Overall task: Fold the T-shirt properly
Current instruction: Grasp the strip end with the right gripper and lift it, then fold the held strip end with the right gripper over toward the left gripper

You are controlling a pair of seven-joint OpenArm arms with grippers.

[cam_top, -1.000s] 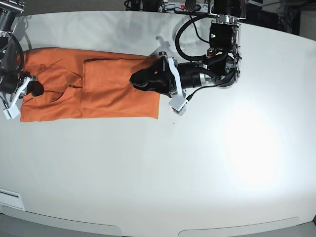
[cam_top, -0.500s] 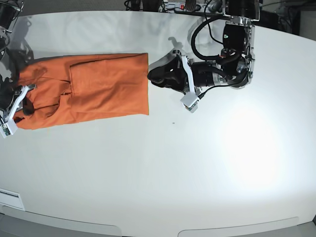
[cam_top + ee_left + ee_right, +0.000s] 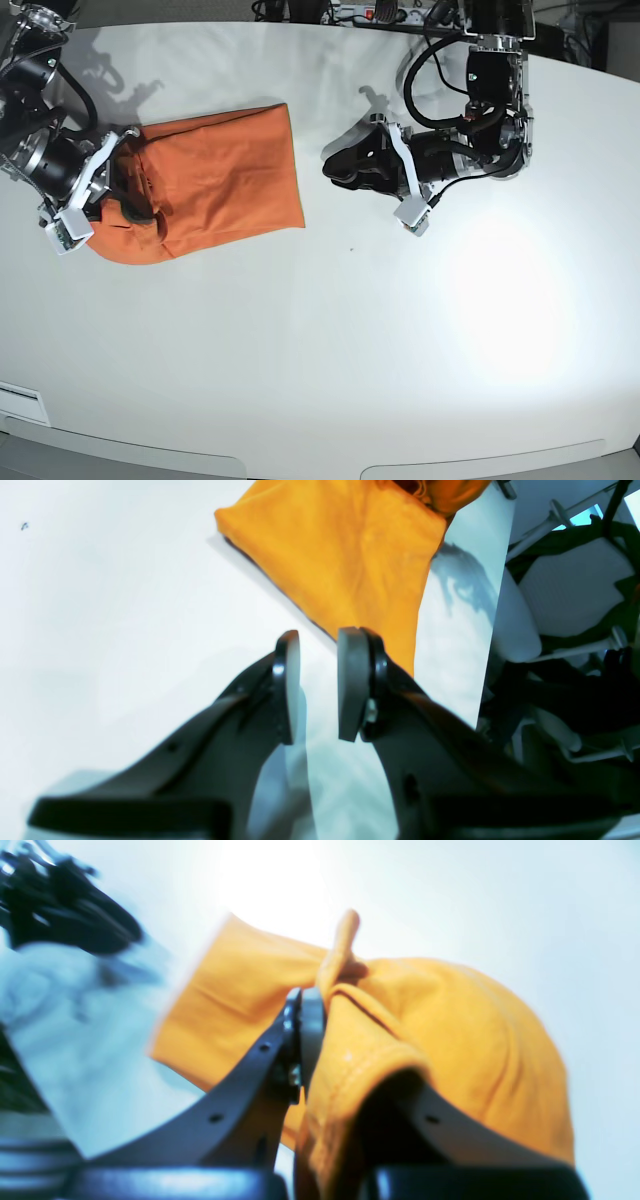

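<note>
Nearest, right pincer (image 3: 312,1005) is clamped on a bunched edge of the T-shirt (image 3: 225,180), which lies half-folded at the table's (image 3: 320,340) left. Farther off, left pincer (image 3: 317,680) hangs parted and empty beside the hem. Risk: one-sided pulling drags fabric, skewing the fold.

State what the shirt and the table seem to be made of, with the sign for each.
Shirt: thin soft woven or knit cloth, matte orange; it creases and bunches where the right gripper pinches it.
Table: hard smooth white top, probably laminate; it shows glare.
</note>
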